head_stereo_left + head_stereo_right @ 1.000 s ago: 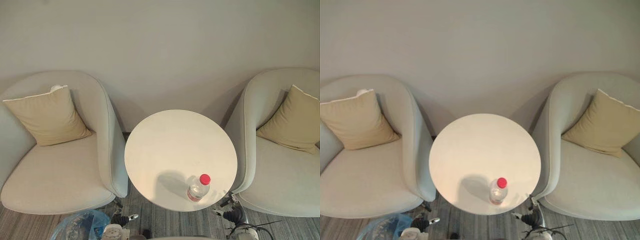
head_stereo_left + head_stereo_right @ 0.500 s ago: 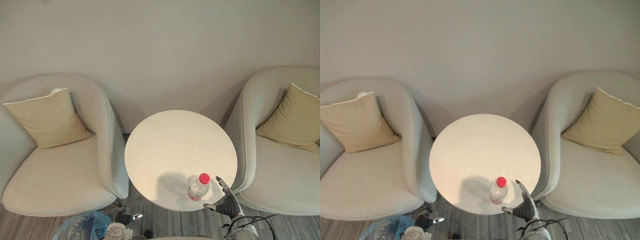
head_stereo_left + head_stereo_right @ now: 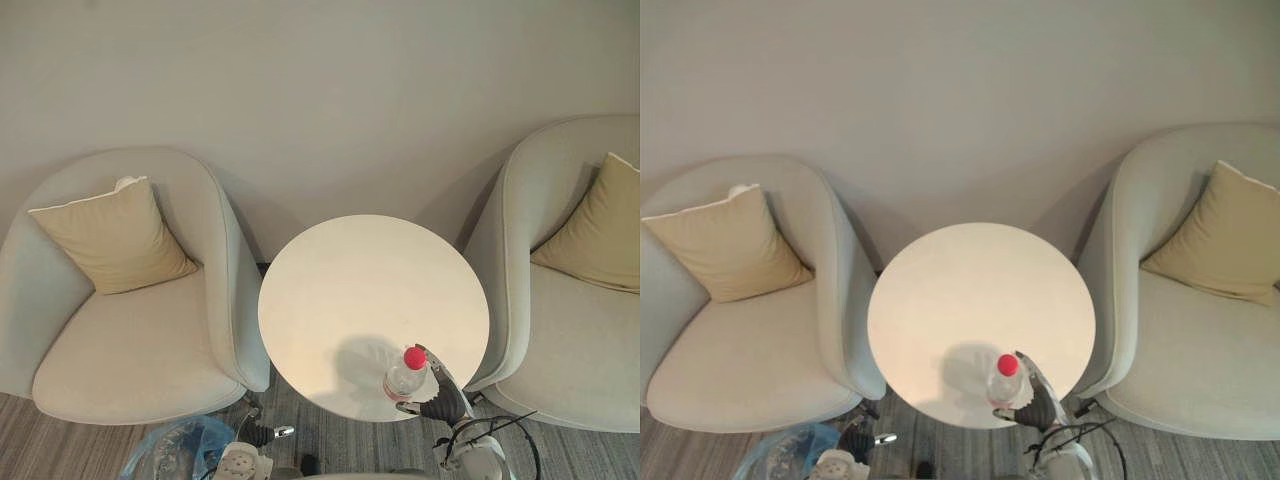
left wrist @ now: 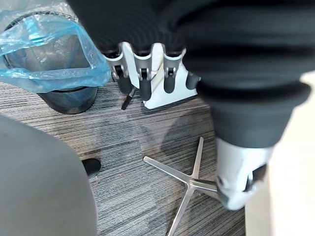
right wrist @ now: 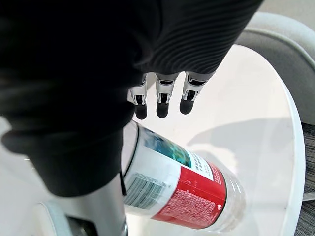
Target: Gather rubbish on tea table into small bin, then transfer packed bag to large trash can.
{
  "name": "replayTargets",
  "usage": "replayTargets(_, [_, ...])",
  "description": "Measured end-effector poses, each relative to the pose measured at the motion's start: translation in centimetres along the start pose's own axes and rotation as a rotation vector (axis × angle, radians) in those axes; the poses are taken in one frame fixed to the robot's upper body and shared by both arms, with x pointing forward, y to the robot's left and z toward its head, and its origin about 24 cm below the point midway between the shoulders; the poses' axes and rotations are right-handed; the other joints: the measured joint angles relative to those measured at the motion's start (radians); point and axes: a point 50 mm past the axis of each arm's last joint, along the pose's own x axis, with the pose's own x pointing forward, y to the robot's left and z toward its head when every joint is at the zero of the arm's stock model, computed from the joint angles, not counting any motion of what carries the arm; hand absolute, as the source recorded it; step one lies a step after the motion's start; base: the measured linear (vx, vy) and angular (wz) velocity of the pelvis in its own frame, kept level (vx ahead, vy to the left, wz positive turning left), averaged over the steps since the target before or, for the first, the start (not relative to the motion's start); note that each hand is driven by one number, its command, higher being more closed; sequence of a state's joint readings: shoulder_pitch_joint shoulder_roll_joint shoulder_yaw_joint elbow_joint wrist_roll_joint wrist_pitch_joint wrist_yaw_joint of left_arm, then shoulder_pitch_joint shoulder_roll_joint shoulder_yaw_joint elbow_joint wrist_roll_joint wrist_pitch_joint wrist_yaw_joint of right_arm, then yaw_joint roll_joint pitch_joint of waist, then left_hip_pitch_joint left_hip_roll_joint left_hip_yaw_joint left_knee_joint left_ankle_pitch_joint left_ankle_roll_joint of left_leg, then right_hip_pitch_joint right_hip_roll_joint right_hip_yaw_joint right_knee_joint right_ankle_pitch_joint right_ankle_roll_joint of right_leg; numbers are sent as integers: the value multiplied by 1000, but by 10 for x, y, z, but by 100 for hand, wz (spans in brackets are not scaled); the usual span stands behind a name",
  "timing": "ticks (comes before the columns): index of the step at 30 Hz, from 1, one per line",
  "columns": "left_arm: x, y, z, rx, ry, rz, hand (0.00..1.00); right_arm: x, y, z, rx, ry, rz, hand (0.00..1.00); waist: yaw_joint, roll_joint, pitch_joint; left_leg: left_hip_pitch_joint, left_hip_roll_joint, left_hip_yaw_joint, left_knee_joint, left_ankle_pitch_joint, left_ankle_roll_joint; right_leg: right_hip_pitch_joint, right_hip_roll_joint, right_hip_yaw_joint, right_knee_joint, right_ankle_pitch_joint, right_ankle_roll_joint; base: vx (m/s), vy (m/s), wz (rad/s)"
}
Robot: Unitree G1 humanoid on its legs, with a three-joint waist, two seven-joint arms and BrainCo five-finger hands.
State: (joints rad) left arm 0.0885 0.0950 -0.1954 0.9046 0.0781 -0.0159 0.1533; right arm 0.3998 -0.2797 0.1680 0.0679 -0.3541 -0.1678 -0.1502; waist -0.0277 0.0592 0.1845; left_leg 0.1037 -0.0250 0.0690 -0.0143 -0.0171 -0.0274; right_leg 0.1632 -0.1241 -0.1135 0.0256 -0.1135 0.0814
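A clear plastic bottle (image 3: 404, 378) with a red cap and a red label stands near the front edge of the round white tea table (image 3: 370, 280). My right hand (image 3: 441, 404) is close against the bottle's right side. In the right wrist view the bottle (image 5: 183, 183) lies between the thumb and the straight fingers (image 5: 160, 97), and the hand is open. My left hand (image 4: 141, 70) hangs low by the floor with relaxed fingers, holding nothing. The small bin (image 4: 47, 59), lined with a blue bag, stands on the floor beside it.
Pale armchairs stand on both sides of the table, the left one (image 3: 130, 330) and the right one (image 3: 570, 340), each with a tan cushion. A grey wall is right behind. The table's metal star base (image 4: 189, 181) rests on the striped carpet.
My right hand has risen a little and closed in on the bottle from the right. The camera has shifted a little. The bottle stands where it was.
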Motion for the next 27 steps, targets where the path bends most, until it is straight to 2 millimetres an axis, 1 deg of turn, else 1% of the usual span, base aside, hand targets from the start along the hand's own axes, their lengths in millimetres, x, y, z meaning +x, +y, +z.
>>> replayTargets(5, [0,0,4,2,-16,-2,0,12,-1,-2,-10,7,-15,0,-18,16,29,-15,-5,-23,0,7,3,-1,-3,-23,0,-1,1,-8,-16,14])
replayTargets(6, [0,-1,7,5,-29,-3,0,15,-1,-2,-12,8,-17,100,-19,24,39,-16,-4,-25,0,9,2,-2,-3,-27,1,-1,1,-23,-19,8])
replayTargets(7, [0,-2,10,11,-41,-7,0,18,-2,0,-13,5,-22,100,-19,31,51,-18,-4,-27,1,10,3,-3,-2,-29,3,-2,0,-26,-18,5])
replayTargets(10, [1,-4,11,10,-44,-11,0,25,1,2,-17,-2,-9,100,-20,40,63,-18,-3,-29,1,10,2,-4,-2,-32,7,-6,-2,-9,-6,1])
replayTargets(15, [0,-6,12,15,-50,-18,0,33,0,8,-20,-25,-10,100,-21,47,66,-34,-1,-41,3,10,1,-14,-1,-42,10,-11,-2,1,-22,7])
replayTargets(16, [0,-6,14,13,-57,-18,0,34,0,8,-19,-24,-8,100,-21,54,69,-38,-2,-41,3,11,1,-20,0,-43,19,-13,-3,0,0,0])
replayTargets(18, [0,-7,15,13,-59,-18,0,37,1,8,-21,-20,-5,100,-20,51,71,-40,-2,-44,3,11,1,-21,0,-44,20,-13,-3,9,-8,2])
replayTargets(27, [1,-7,17,34,-67,-8,0,37,2,10,-17,-30,-4,100,-19,49,70,-43,-2,-57,2,12,0,-16,1,-58,15,-14,-3,-4,-10,3])
